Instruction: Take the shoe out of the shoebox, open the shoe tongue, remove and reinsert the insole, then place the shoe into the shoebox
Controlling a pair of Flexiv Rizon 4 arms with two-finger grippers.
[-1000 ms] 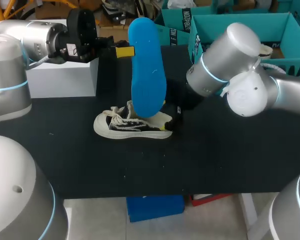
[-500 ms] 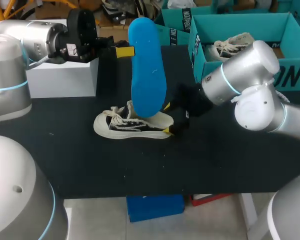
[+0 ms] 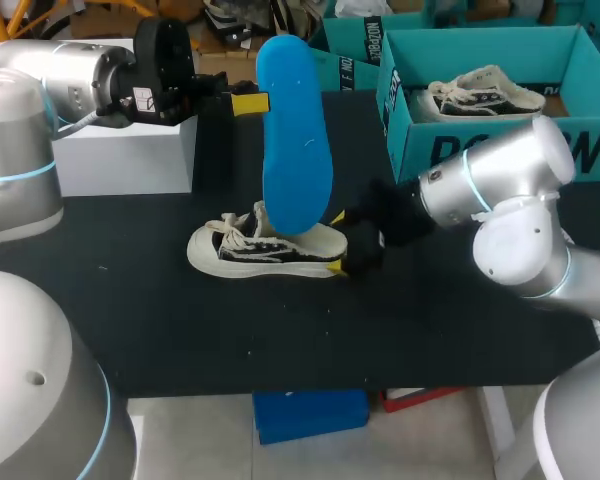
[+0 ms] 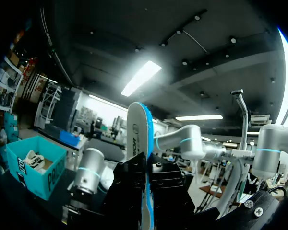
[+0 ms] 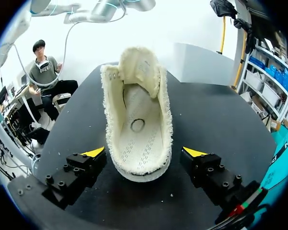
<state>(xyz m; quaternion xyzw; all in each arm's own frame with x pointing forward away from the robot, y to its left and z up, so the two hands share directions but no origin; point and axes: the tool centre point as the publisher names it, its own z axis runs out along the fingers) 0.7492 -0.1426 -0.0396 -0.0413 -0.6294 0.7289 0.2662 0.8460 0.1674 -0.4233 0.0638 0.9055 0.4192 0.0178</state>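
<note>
Left gripper [image 3: 250, 102] clenched on blue insole [image 3: 292, 140], held upright over shoe [image 3: 260, 250]. Right gripper [image 5: 144, 152] released, 2 fingers [image 5: 84, 167] flanking its heel, not touching.

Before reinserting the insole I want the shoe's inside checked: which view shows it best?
The right wrist view: it looks straight into the shoe, its bare inside ahead of the open right end effector. The head view shows it side-on, partly behind the blue insole. The left wrist view misses it.
</note>
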